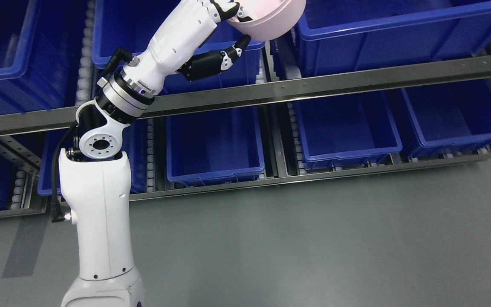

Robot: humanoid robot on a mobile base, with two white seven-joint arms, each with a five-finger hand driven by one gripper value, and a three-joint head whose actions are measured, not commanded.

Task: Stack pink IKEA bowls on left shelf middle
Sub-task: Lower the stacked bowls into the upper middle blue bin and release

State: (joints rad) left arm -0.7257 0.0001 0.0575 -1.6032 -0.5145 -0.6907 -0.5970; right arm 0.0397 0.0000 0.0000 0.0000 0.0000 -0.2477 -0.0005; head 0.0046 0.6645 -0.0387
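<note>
A pale pink bowl (271,17) is at the top edge of the head view, partly cut off by the frame. My left hand (232,30) is shut on it: the black thumb (235,51) presses its underside and other fingers hook over its rim at the top. The white left arm rises from the bottom left and bends up to the bowl. The bowl hangs in front of the upper shelf level, between two blue bins. My right arm does not show.
Blue plastic bins fill the rack: a large one at upper right (399,38), one at upper left (11,51), and lower ones (213,145), (343,128), (454,115). A steel shelf rail (313,87) crosses the middle. Grey floor (313,247) lies below.
</note>
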